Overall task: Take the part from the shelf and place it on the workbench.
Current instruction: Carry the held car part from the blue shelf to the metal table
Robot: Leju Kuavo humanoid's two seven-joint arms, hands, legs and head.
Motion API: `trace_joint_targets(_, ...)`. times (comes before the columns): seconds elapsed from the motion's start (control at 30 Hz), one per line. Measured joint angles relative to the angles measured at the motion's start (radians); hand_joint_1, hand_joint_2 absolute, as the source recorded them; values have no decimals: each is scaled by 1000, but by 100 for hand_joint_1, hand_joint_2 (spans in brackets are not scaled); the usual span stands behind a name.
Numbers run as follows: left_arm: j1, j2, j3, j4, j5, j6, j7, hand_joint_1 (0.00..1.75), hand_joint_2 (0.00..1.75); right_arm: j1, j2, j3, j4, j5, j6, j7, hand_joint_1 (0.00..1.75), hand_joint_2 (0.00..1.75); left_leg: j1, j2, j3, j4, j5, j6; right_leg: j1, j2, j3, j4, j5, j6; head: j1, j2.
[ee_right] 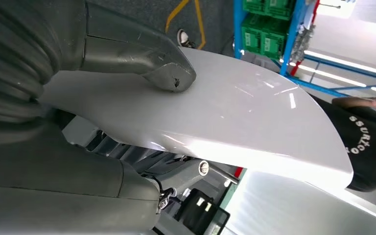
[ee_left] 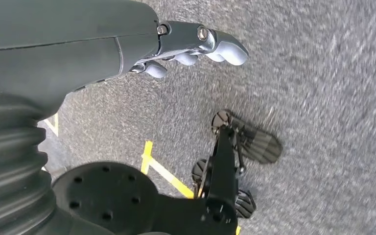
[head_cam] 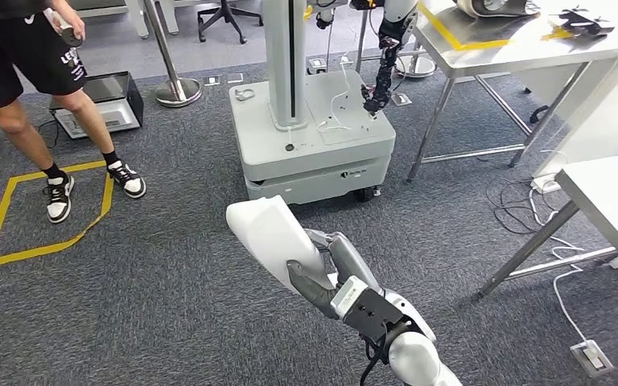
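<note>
Gripped in the right hand [head_cam: 330, 277], a white curved part [head_cam: 269, 233] juts forward and up over the grey carpet [head_cam: 169, 305] in the head view. From the right wrist view the thick grey thumb [ee_right: 147, 61] presses on the part's [ee_right: 225, 122] glossy upper face while darker fingers [ee_right: 142, 161] wrap beneath it. Beyond the part, a person [ee_right: 367, 142] in a black shirt stands near; white letters on the shirt read partly "SSURLC", the rest unclear. Blue shelving [ee_right: 284, 39] with green crates rises behind.

Ahead sits a grey wheeled machine base [head_cam: 314, 145] with a white column, and steel-legged workbenches [head_cam: 515, 48] stand to the right. At left the person [head_cam: 32, 72] stands beside yellow floor tape [head_cam: 40, 217].

Hanging over carpet, the left hand [ee_left: 186, 44] holds nothing, its fingers loosely curled and slightly apart.
</note>
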Motion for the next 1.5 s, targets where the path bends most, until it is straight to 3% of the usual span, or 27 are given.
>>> trace_joint_targets(0.03, -1, -4, 1, 1, -3, -1, 3, 0, 175, 0, -2, 4, 1, 5, 1, 3, 175, 175, 0, 10, 0, 2, -2, -1, -3, -4, 14, -22, 18, 2, 0, 0)
trace_joint_targets(0.13, -2, -14, 2, 3, -28, -5, 24, 0, 175, 0, -7, 12, 1, 23, -2, 14, 175, 175, 1, 34, -1, 15, -13, -14, -6, -40, 121, -218, 95, 2, 0, 0)
trace_joint_targets(0.2, -1, -18, 2, 3, -38, -5, 36, 0, 175, 3, -10, 15, -2, 31, -5, 17, 175, 175, -3, 45, -2, 19, -22, -27, -2, -51, 149, -272, 103, -9, -1, 0)
trace_joint_targets(0.27, -2, -22, 2, 3, -41, -4, 42, 0, 175, 7, -13, 18, -5, 35, -8, 19, 175, 175, -2, 56, 6, 15, -24, -38, 1, -36, 148, -273, 105, -24, -2, 0)
trace_joint_targets(0.33, -2, -25, 2, 4, -42, -4, 44, 0, 175, 10, -15, 20, -9, 37, -9, 19, 175, 175, 1, 40, 2, 35, -42, -48, -2, -22, 148, -278, 111, -37, -3, 0)
trace_joint_targets(0.37, -2, -26, 2, 4, -43, -4, 44, 0, 175, 10, -16, 22, -11, 37, -10, 19, 175, 175, 3, 20, -15, 74, -67, -52, -4, -15, 149, -280, 114, -42, -5, 0)
trace_joint_targets(0.43, 1, -27, 2, 5, -43, -1, 49, 0, 175, 10, -17, 26, -13, 37, -11, 20, 175, 175, 4, -18, -77, 203, -130, -53, -3, 0, 149, -281, 114, -48, -7, 0)
trace_joint_targets(0.47, 2, -27, 2, 5, -43, 2, 53, 0, 175, 11, -18, 28, -13, 36, -11, 20, 175, 175, 3, -26, -108, 264, -151, -52, -1, 9, 149, -281, 114, -50, -8, 0)
trace_joint_targets(0.5, 4, -27, 2, 5, -43, 7, 58, 0, 175, 13, -19, 29, -13, 34, -12, 19, 175, 175, 2, -29, -126, 295, -153, -50, 1, 19, 150, -280, 113, -50, -8, 0)
trace_joint_targets(0.53, 6, -27, 2, 5, -42, 11, 62, 0, 175, 14, -20, 29, -12, 30, -13, 15, 175, 175, 1, -32, -128, 288, -133, -46, 3, 30, 150, -280, 113, -51, -8, 0)
trace_joint_targets(0.57, 6, -26, 2, 5, -38, 14, 62, 0, 175, 14, -21, 29, -10, 22, -14, 8, 175, 175, -1, -37, -110, 241, -96, -40, 4, 41, 152, -279, 113, -51, -7, 0)
trace_joint_targets(0.63, 6, -22, 6, 6, -22, 19, 54, 0, 175, 1, -23, 30, 0, 5, -16, -15, 175, 175, -3, -67, -52, 100, -26, -29, 6, 61, 153, -278, 113, -49, -7, 0)
trace_joint_targets(0.7, 2, -14, 15, 5, -1, 21, 41, 0, 175, -19, -22, 30, 16, -9, -19, -39, 175, 175, -6, -91, -21, 26, -6, -24, 5, 78, 150, -278, 115, -41, -7, 0)
trace_joint_targets(0.77, -1, -6, 27, 4, 20, 20, 29, 0, 175, -28, -22, 30, 28, -24, -30, -58, 175, 175, -8, -85, -14, 18, -5, -18, 3, 94, 146, -282, 120, -27, -7, 0)
trace_joint_targets(0.8, -3, -4, 35, 3, 32, 19, 21, 0, 175, -26, -22, 30, 30, -33, -38, -65, 175, 175, -6, -77, -10, 12, 0, -14, 2, 93, 144, -281, 120, -21, -7, 0)
trace_joint_targets(0.87, -3, 2, 52, 2, 53, 16, 7, 0, 175, -13, -22, 29, 29, -56, -55, -74, 175, 175, -2, -58, -5, -1, 9, -3, 5, 60, 123, -238, 90, -13, -5, 0)
trace_joint_targets(0.93, 1, 8, 69, 2, 62, 17, 1, 0, 175, 12, -22, 27, 29, -81, -64, -76, 175, 175, -3, -38, -4, -4, 10, 4, 5, 16, 66, -119, 26, -8, -3, 0)
trace_joint_targets(0.97, 3, 11, 76, 2, 68, 18, -1, 0, 175, 29, -22, 25, 30, -94, -68, -78, 175, 175, -4, -28, -5, -2, 8, 5, 4, 7, 35, -55, 1, -5, -3, 0)
trace_joint_targets(1.0, 5, 13, 84, 2, 76, 19, -4, 0, 175, 48, -23, 23, 32, -108, -71, -81, 175, 175, -5, -16, -6, 0, 6, 5, 3, 3, 16, -15, -9, -3, -3, 0)
trace_joint_targets(1.03, 6, 14, 93, 2, 87, 21, -7, 0, 175, 64, -25, 20, 33, -120, -75, -88, 175, 175, -5, -6, -6, 3, 3, 4, 2, -1, 15, -12, 0, -1, -3, 0)
trace_joint_targets(1.07, 6, 15, 103, 2, 97, 26, -8, 0, 175, 79, -28, 17, 34, -128, -80, -99, 175, 175, -5, 4, -6, 6, 0, 3, 1, -6, 38, -52, 26, 0, -3, 0)
trace_joint_targets(1.13, 6, 16, 121, 1, 111, 41, -2, 0, 175, 97, -37, 13, 33, -135, -89, -121, 175, 175, -7, 21, -5, 15, -8, -4, 2, -31, 113, -188, 82, -3, -3, 0)
trace_joint_targets(1.2, 7, 18, 135, 1, 115, 51, -1, 0, 175, 103, -46, 12, 32, -146, -91, -143, 175, 175, -10, 34, -7, 22, -17, -14, 5, -47, 153, -265, 102, -15, -4, 0)
trace_joint_targets(1.3, 6, 20, 144, 0, 112, 33, -29, 0, 175, 96, -56, 11, 44, -163, -87, -173, 175, 175, -9, 46, 0, 21, -23, -30, 8, -29, 155, -275, 103, -35, -3, 0)
trace_joint_targets(1.37, 6, 19, 144, -1, 106, 12, -50, 0, 175, 82, -59, 12, 65, -159, -89, -189, 175, 175, -6, 18, -9, 53, -48, -40, 4, -17, 157, -283, 110, -46, -4, 0)
trace_joint_targets(1.43, 7, 19, 144, -1, 100, 0, -62, 0, 175, 61, -59, 18, 90, -153, -86, -207, 175, 175, -4, -19, -57, 159, -107, -47, 2, -5, 156, -285, 114, -53, -6, 0)
trace_joint_targets(1.5, 10, 18, 144, -1, 93, -4, -64, 0, 175, 33, -59, 32, 115, -157, -68, -222, 175, 175, -3, -29, -110, 268, -146, -49, 3, 13, 153, -284, 115, -55, -6, 0)
